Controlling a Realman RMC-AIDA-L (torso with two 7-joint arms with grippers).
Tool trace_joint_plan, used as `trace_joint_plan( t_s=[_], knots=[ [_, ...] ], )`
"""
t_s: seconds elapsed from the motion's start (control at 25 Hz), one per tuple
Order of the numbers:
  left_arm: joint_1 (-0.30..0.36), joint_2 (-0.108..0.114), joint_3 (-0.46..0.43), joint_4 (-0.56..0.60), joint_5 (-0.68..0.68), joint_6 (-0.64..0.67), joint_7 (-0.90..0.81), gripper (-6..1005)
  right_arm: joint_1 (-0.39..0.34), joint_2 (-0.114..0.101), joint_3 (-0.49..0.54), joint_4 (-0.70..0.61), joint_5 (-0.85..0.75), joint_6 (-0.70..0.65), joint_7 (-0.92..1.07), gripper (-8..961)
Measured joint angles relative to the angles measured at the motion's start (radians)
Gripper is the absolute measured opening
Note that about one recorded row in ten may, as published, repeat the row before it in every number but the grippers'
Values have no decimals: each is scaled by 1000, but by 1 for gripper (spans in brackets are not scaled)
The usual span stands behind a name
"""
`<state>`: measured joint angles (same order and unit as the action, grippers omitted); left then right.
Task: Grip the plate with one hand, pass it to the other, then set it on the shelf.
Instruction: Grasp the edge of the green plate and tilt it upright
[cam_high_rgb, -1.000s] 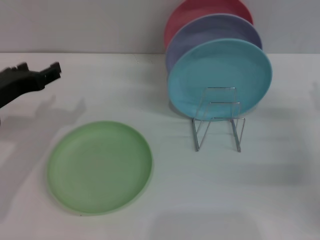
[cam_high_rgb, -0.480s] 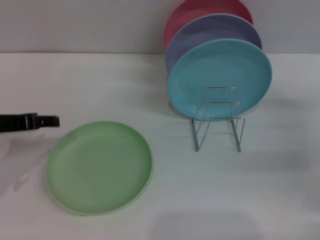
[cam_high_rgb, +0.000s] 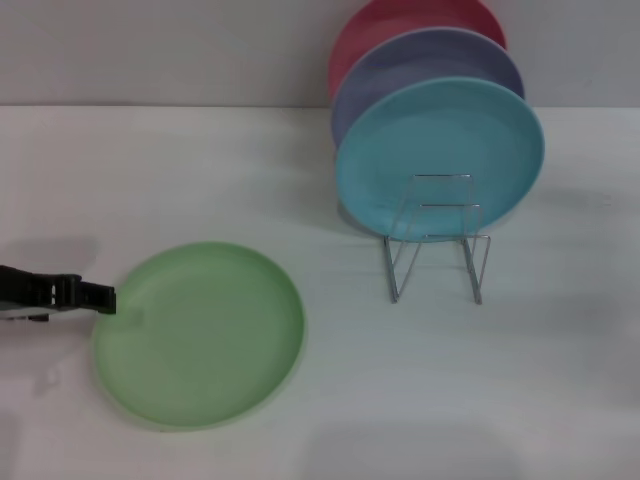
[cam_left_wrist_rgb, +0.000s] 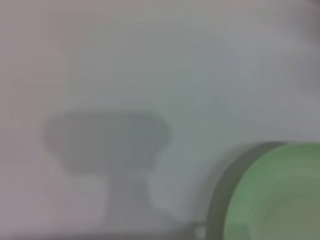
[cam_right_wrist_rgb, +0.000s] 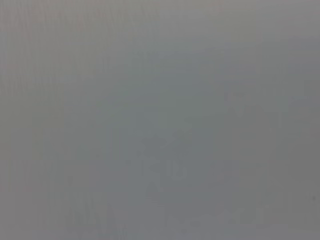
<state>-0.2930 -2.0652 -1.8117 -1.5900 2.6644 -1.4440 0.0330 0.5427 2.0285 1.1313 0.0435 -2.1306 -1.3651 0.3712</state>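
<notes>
The green plate (cam_high_rgb: 199, 334) lies flat on the white table (cam_high_rgb: 330, 400), well left of the wire rack (cam_high_rgb: 436, 240) (which has three plates propped behind it). The left gripper (cam_high_rgb: 95, 297) sits low at the plate's left rim — its claw is wide open. Nothing is in its grip yet; next it must pinch the rim and lift.

Only a plain grey surface (cam_right_wrist_rgb: 160, 120) shows.
</notes>
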Motion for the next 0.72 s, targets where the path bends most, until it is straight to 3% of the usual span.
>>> trace_joint_plan(
  t_s=[0.32,0.72],
  knots=[
    [-55,0,44,67,45,-17,-26,812,-11,-8,1,-1,0,0,3,752],
    [-77,-3,69,106,49,-12,-29,797,-28,-10,1,-1,0,-8,9,753]
  ],
)
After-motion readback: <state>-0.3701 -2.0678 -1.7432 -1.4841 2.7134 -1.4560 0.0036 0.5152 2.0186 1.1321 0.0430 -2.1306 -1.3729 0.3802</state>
